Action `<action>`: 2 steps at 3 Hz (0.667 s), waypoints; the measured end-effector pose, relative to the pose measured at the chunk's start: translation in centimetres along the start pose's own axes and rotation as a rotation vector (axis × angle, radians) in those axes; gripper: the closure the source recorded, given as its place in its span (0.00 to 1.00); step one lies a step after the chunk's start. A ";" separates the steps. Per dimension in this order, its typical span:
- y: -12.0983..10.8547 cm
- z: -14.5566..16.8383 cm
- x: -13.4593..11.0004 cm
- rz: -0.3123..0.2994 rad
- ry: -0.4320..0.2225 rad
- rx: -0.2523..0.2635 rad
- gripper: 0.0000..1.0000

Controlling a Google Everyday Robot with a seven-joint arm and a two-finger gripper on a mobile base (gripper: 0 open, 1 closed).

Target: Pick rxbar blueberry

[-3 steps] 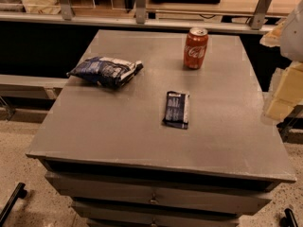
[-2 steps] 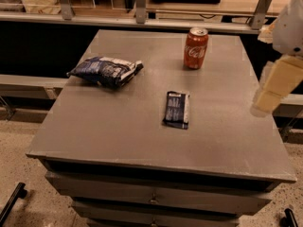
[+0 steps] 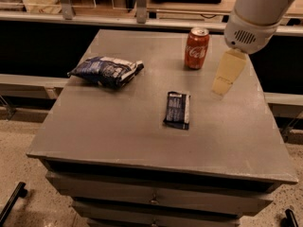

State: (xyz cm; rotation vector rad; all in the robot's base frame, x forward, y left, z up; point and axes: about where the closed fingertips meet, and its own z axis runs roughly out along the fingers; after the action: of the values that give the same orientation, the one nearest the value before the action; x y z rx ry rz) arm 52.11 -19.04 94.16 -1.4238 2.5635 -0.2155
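Note:
The rxbar blueberry (image 3: 177,109) is a small flat dark bar with a white panel. It lies flat near the middle of the grey table (image 3: 118,136). My gripper (image 3: 222,84) hangs from the white arm at the upper right. It hovers above the table, to the right of the bar and just right of the soda can, and holds nothing. It is apart from the bar.
A red soda can (image 3: 196,48) stands upright at the back of the table, beyond the bar. A puffy dark-blue-and-white snack bag (image 3: 106,71) lies at the back left. Drawers run below the table's front edge. A counter and railing stand behind the table.
The arm and gripper have moved left from the right edge, in over the table and closer to the can and the bar. The objects have not moved.

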 end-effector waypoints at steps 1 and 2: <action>0.1 0.2 -1.0 0.070 0.007 0.004 0.00; 0.1 0.2 -1.1 0.073 0.006 0.004 0.00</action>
State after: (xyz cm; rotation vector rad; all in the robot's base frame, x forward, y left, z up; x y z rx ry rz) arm 52.62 -18.09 94.01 -1.3273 2.6123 -0.2140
